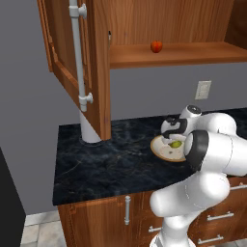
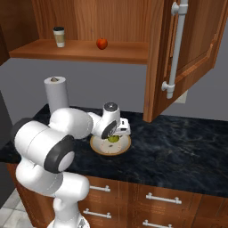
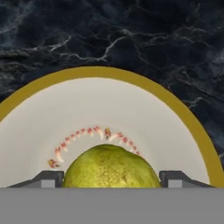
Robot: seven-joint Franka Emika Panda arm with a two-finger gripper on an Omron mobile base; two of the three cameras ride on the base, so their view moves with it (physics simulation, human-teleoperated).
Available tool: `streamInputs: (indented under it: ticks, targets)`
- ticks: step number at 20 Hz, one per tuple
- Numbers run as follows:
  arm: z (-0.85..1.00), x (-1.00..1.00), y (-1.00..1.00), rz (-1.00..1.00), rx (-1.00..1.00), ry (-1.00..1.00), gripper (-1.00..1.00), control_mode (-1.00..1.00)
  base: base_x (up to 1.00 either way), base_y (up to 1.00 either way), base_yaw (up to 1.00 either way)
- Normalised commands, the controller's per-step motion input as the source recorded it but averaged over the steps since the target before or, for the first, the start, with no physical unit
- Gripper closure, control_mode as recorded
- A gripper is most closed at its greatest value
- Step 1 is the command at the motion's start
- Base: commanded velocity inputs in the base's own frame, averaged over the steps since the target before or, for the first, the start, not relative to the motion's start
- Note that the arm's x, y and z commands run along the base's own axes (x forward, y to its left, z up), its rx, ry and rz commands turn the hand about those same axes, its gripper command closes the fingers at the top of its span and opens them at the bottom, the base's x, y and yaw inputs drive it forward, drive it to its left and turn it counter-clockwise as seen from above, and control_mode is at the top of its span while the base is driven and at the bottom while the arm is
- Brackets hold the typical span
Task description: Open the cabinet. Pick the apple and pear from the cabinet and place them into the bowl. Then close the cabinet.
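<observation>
In the bowl [image 3: 192, 127], pear [image 3: 109, 168] between the jaws

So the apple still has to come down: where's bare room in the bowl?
The bowl's cream floor past the pear is free up to the tan rim. It is crowded right at the pear, flanked by the gripper's fingertips.

The dark marbled surface [image 2: 178, 138] carries the bowl [image 2: 123, 148] near its middle and a white paper-towel roll [image 2: 56, 92] standing upright toward the back wall. Above, the wooden shelf [image 2: 80, 50] of the open cabinet [image 1: 99, 72] holds the red apple [image 2: 102, 43] and a lidded paper cup [image 2: 59, 36], standing apart.
</observation>
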Motion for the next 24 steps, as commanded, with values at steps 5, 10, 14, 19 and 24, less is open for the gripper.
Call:
streamInputs:
  ticks: [5, 10, 14, 19, 24]
  targets:
    - [0.21, 0.01, 0.0, 0.0, 0.0, -0.01, -1.0, -1.0, 0.0, 0.0, 0.0]
    - [0.55, 0.0, 0.0, 0.0, 0.0, -0.02, -1.0, -1.0, 0.0, 0.0, 0.0]
    - [0.91, -0.36, 0.0, 0.0, 0.0, -0.08, -1.0, -1.0, 0.0, 0.0, 0.0]
    - [1.0, -0.72, 0.0, 0.0, 0.0, -0.16, -1.0, -1.0, 0.0, 0.0, 0.0]
    - [1.0, -0.57, 0.13, 0.0, 0.0, -0.21, -1.0, -1.0, 0.0, 0.0, 0.0]
